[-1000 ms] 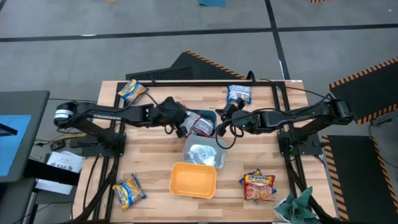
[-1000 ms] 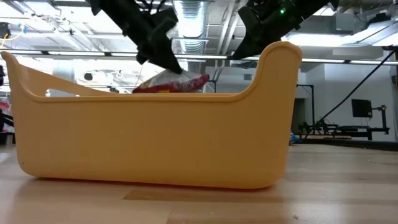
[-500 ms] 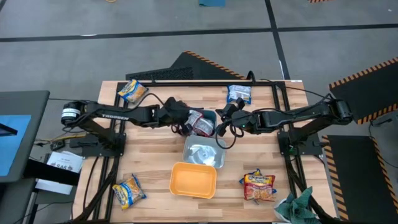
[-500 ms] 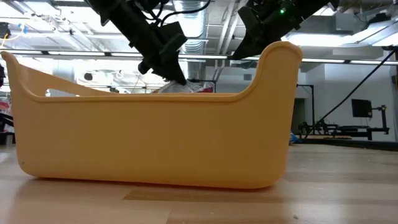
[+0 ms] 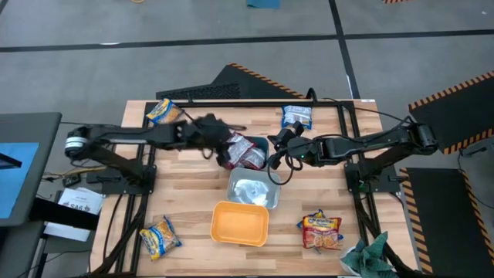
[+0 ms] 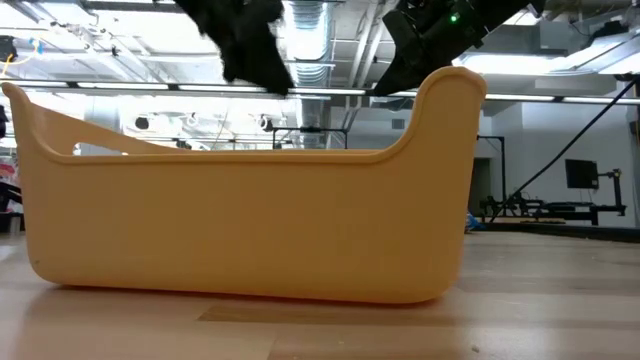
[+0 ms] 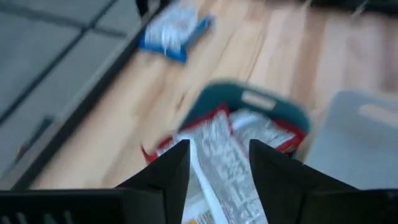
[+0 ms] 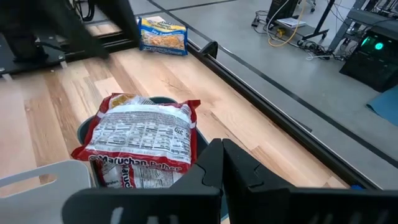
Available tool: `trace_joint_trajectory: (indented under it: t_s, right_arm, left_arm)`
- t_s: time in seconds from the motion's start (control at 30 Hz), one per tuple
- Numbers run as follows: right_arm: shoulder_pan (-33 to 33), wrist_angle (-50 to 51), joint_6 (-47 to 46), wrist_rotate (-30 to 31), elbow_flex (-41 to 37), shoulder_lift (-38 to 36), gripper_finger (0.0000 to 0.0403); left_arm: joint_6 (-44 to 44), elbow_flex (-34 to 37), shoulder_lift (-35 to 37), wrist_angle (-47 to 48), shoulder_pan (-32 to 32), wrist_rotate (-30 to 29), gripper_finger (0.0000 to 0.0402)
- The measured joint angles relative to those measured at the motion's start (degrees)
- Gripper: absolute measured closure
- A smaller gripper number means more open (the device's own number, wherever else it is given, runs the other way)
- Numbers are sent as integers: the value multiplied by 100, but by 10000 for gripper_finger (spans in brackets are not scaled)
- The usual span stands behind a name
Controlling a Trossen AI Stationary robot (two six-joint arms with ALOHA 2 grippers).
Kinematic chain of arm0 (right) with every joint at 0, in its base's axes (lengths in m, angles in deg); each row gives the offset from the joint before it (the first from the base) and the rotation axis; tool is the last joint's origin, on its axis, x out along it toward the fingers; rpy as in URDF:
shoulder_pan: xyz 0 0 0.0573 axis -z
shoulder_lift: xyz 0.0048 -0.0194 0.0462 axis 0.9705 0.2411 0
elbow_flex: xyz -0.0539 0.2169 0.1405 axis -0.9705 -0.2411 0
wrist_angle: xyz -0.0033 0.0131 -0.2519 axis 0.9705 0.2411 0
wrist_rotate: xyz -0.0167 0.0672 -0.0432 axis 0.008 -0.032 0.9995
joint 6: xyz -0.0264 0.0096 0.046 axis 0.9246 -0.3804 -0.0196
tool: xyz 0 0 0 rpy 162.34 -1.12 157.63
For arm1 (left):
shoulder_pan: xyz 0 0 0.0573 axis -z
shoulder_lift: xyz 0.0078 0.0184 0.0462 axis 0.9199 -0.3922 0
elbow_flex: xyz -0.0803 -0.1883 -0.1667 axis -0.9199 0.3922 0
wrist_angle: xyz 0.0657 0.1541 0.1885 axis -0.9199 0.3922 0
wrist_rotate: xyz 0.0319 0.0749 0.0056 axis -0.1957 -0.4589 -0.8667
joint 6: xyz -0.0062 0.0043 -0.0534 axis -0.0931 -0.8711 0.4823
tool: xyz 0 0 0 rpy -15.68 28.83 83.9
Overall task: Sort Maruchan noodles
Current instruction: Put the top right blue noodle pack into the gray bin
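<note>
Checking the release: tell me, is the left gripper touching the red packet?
Apart: the left wrist view shows the left gripper open, red packet lying beyond its fingers on the teal tub.

Left arm (image 5: 123,139): dark, slim links; pale round cap at the shoulder end; white lettering along one link.
Right arm (image 5: 378,139): dark, jointed links; bulky round shoulder joint; loose black cable looping under the wrist.
Left fingers (image 7: 163,177): flat, matte black, angular, tapering to blunt tips.
Right fingers (image 8: 211,165): black, smooth, wedge-shaped.
Bases (image 5: 370,181): black frames clamped on the wood.
</note>
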Motion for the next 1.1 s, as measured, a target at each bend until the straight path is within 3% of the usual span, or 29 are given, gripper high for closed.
trace_joint_trajectory:
  t_s: [0.1, 0.2, 0.43, 0.63, 0.87, 1.1]
  right_arm:
    - [0, 13, 2, 2, 0, 0, 382]
    - [2, 49, 2, 1, 0, 0, 382]
    - [4, 64, 6, 2, 0, 0, 382]
    - [14, -19, -143, 5, 0, 0, 382]
    - [839, -109, -982, 15, 2, 0, 363]
    - [2471, 871, -2274, -280, 2, 124, 262]
  left_arm:
    - [-226, -98, 674, 235, 43, 86, 245]
    - [-341, 299, 1544, -103, 148, 126, 246]
    - [-246, 2789, 3653, -1828, 409, 711, 248]
    - [-140, 4597, 4631, -3541, 452, 717, 248]
    - [-158, 4841, 5127, -3529, 453, 769, 248]
    - [-360, 4772, 5408, -3690, 455, 905, 248]
